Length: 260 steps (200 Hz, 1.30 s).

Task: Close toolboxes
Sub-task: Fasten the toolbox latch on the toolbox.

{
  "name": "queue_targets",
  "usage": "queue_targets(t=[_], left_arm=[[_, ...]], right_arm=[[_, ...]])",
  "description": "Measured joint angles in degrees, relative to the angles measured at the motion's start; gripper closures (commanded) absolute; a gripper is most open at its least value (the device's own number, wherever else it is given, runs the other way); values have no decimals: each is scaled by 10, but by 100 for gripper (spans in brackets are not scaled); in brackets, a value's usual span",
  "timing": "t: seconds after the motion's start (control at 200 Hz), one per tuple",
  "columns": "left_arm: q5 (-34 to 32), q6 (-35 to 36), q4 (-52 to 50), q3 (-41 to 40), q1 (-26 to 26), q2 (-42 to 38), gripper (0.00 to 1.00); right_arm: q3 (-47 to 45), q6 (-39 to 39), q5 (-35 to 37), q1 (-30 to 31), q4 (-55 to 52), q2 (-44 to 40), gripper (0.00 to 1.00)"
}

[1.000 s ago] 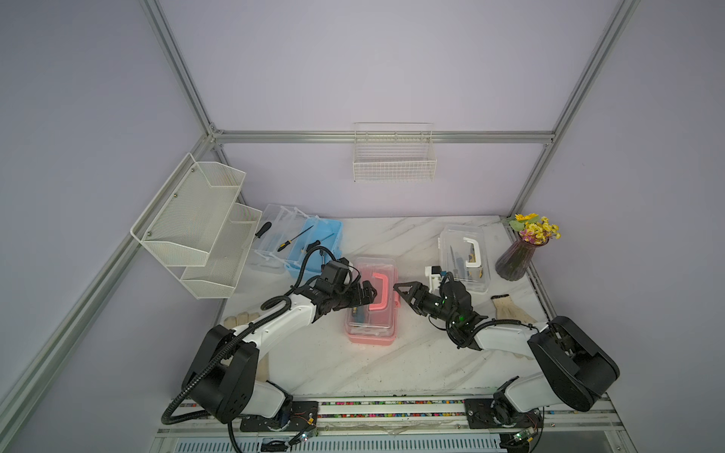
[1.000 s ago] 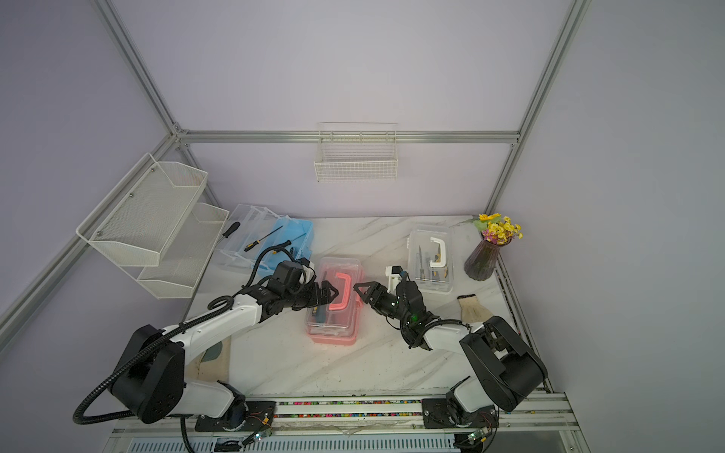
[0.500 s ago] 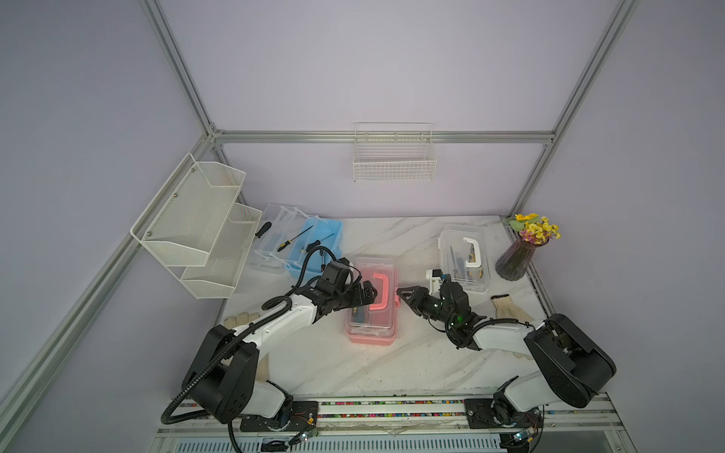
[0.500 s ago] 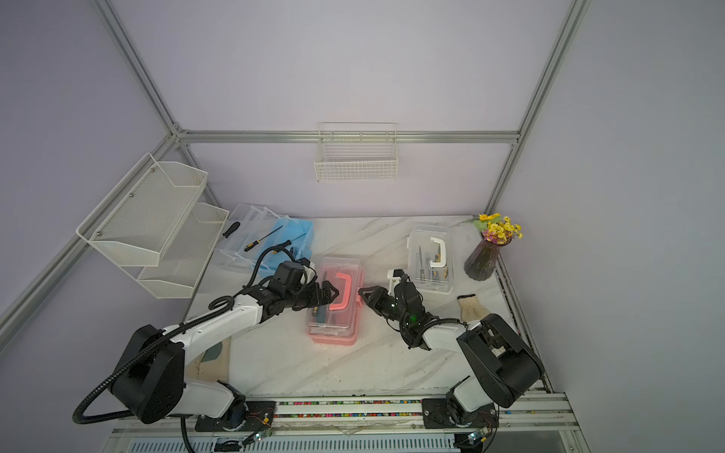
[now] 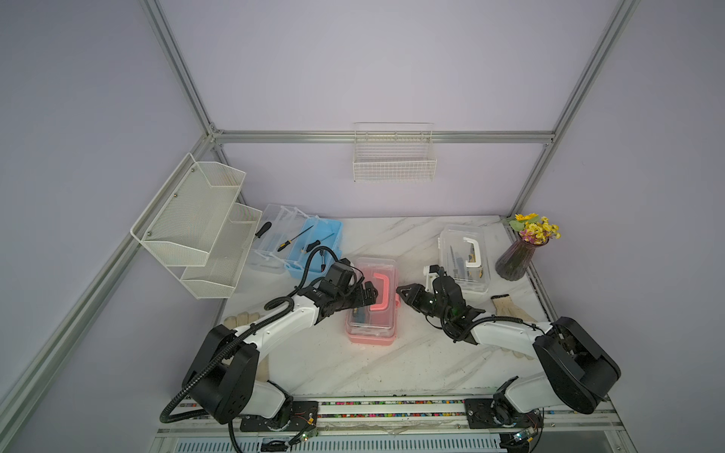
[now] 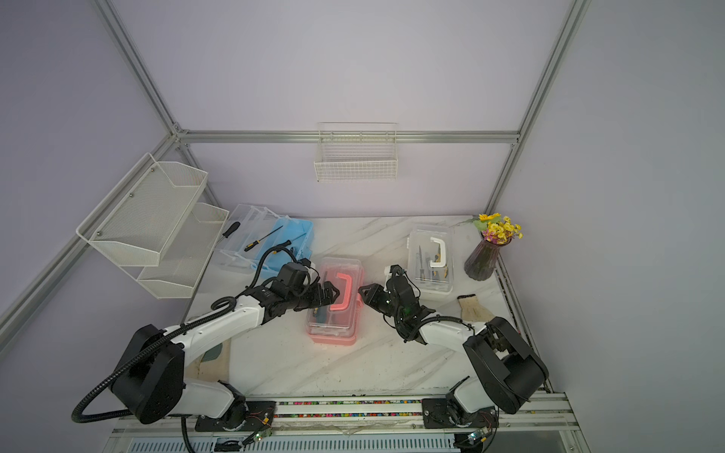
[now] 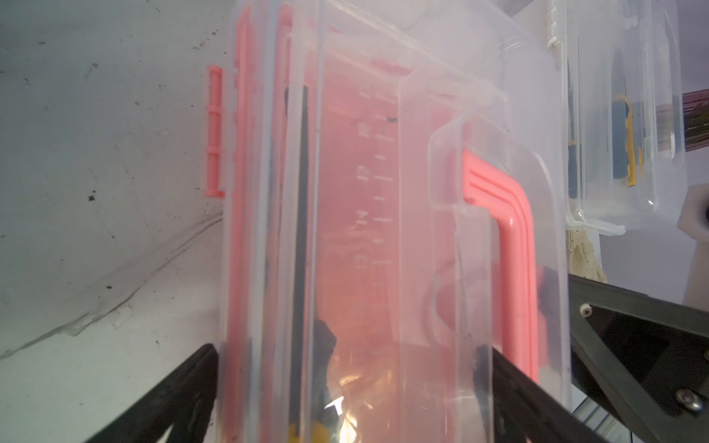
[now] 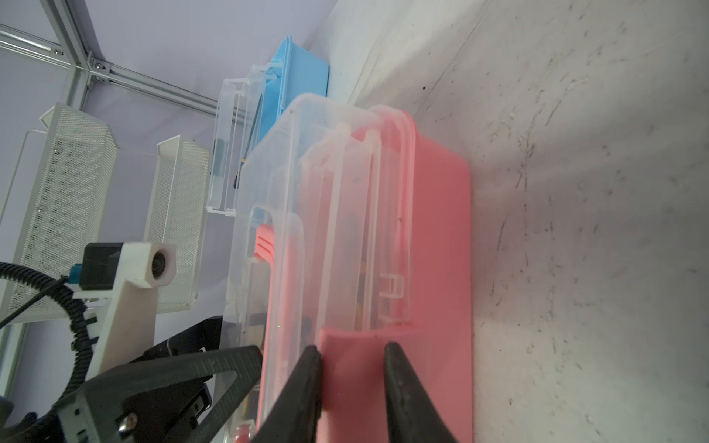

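The pink toolbox (image 5: 372, 333) (image 6: 333, 333) lies mid-table with its clear lid down. My left gripper (image 5: 368, 294) (image 7: 353, 383) stands open over the lid's near-left part, beside the pink handle (image 7: 514, 249). My right gripper (image 5: 402, 291) (image 8: 353, 349) is at the box's right side. Its jaws are narrowed at the pink latch (image 8: 356, 368), one finger against the latch's edge; a grip does not show. The white toolbox (image 5: 465, 259) at the back right has its lid down. The blue toolbox (image 5: 314, 243) at the back left is open, its clear lid (image 5: 270, 239) laid back.
Screwdrivers (image 5: 294, 239) lie in and on the blue box. A vase of flowers (image 5: 514, 262) stands at the right edge, with a glove (image 5: 510, 308) in front of it and another (image 5: 241, 317) at the left. Mesh shelves (image 5: 196, 227) overhang the left side.
My right gripper has stayed at the pink box's side, and its jaws have drawn much closer together. The left arm has not moved.
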Motion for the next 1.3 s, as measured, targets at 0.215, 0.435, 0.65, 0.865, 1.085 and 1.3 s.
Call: queue_targets(t=[0.215,0.435,0.65,0.865,1.085,1.3], left_arm=[[-7,-4,-2,2,-5,1,0],[-14,-12,-2,2,-8,1,0],[-24,-30,0,2,-11,1,0],[-34,-47,0,2,-15,-3,0],[-37,-53,0,2,-15,-3,0],[-41,-57,0,2,-18,-3,0]], right_arm=[[19,-17,29,9,-36,-3,78],[31,-23,50,17,-56,-3,80],[48,-24,63,23,-89,-2,76],[59,-25,72,29,-117,-2,75],[59,-24,77,34,-123,-5,75],[59,-23,85,38,-123,-5,76]])
